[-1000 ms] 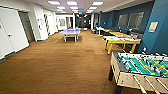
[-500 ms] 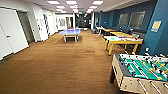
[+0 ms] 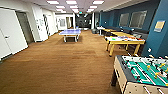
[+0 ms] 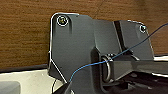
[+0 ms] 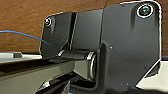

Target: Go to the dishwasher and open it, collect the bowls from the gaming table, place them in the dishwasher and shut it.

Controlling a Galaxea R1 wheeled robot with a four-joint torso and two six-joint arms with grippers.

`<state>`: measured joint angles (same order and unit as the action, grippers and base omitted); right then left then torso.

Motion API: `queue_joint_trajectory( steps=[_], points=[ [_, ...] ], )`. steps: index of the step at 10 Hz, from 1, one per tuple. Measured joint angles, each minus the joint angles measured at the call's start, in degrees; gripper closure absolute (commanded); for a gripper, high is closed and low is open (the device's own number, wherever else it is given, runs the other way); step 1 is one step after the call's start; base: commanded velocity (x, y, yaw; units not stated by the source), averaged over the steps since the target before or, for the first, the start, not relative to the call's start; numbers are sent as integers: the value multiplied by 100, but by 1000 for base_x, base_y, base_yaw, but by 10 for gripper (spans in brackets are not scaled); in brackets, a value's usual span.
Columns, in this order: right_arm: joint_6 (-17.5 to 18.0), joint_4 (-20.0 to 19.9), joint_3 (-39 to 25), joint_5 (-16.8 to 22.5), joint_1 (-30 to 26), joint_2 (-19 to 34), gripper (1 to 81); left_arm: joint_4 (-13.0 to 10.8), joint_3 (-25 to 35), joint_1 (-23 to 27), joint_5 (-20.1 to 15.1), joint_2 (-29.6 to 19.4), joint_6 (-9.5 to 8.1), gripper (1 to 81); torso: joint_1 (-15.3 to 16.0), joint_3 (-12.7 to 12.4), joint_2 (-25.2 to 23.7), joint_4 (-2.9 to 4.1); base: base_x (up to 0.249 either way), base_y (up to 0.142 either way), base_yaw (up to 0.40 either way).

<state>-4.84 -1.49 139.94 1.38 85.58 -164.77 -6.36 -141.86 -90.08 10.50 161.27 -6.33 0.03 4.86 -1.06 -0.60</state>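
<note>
Ahead, gaming table (image 3: 124,39) holds, perhaps, boxes.

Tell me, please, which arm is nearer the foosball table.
Right, probably: the foosball table stands ahead on the robot's right, so the right arm is on its side and the left arm on the far side.

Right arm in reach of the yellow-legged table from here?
Probably not. The yellow-legged table stands well ahead on the right across open wood floor, beyond the foosball table, so the base likely has to drive closer first.
</note>
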Motion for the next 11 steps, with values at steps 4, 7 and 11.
queue_joint_trajectory(
  steps=[4,7,11],
  points=[
    [0,0,0,-4,-13,-4,10,0,2,-2,0,26,2,10,-2,0,0,0,191,0,0],
    [0,0,2,-4,-16,0,10,-2,0,0,2,15,0,10,-2,0,0,0,191,0,0],
    [0,0,34,-6,-5,-23,10,-7,0,-13,0,30,0,10,-2,0,0,0,191,0,0]
  ],
)
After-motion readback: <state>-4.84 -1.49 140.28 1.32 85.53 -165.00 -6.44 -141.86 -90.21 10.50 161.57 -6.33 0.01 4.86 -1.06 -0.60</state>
